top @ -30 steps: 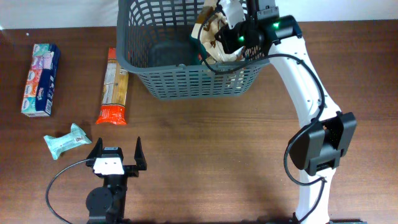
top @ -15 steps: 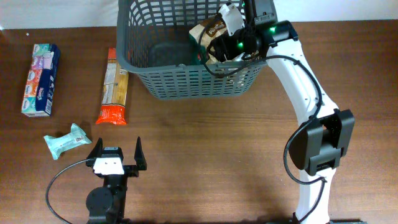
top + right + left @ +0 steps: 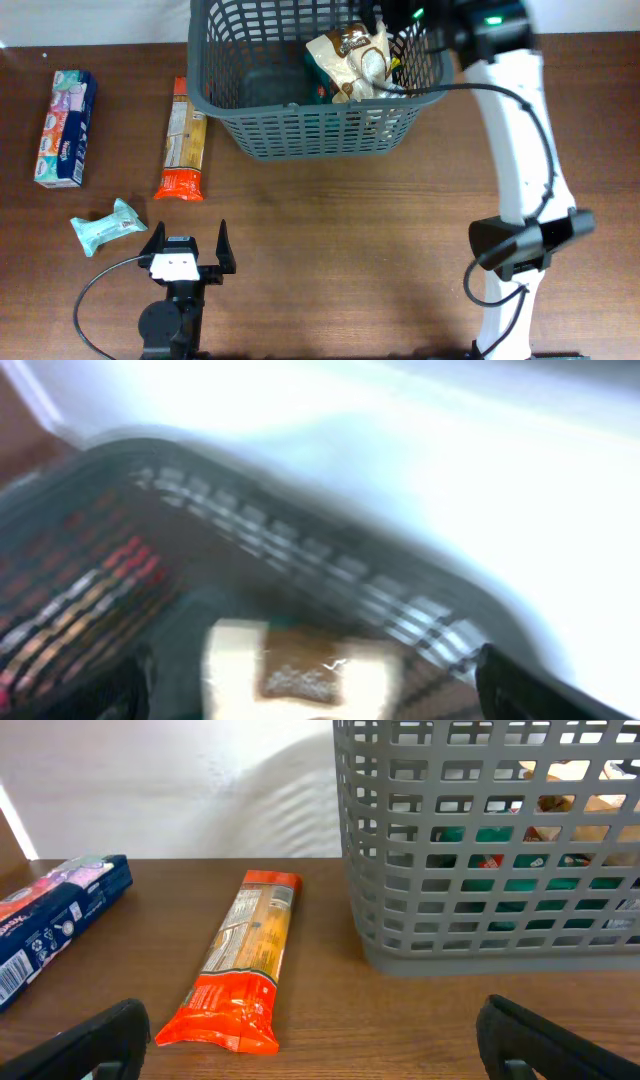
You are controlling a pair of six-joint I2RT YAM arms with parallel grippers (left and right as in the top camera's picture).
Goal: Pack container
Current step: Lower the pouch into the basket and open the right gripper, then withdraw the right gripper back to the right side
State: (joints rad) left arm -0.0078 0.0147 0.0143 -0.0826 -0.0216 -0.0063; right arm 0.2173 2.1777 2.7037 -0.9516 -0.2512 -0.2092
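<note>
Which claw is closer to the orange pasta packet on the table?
Left. The left claw sits open just short of the pasta packet; the right claw is open above the container's right side.

The table (image 3: 330,230) is showing dark brown wood grain, smooth with a faint sheen. The container (image 3: 300,130) is looking like matt grey moulded plastic. The long orange packet (image 3: 183,140) is catching light on glossy film. The cream bag (image 3: 350,60) in the container is gleaming and crinkled. The pale green pack (image 3: 108,225) is looking soft and wrinkled. The right arm's white shell (image 3: 520,130) is shining like smooth plastic.
</note>
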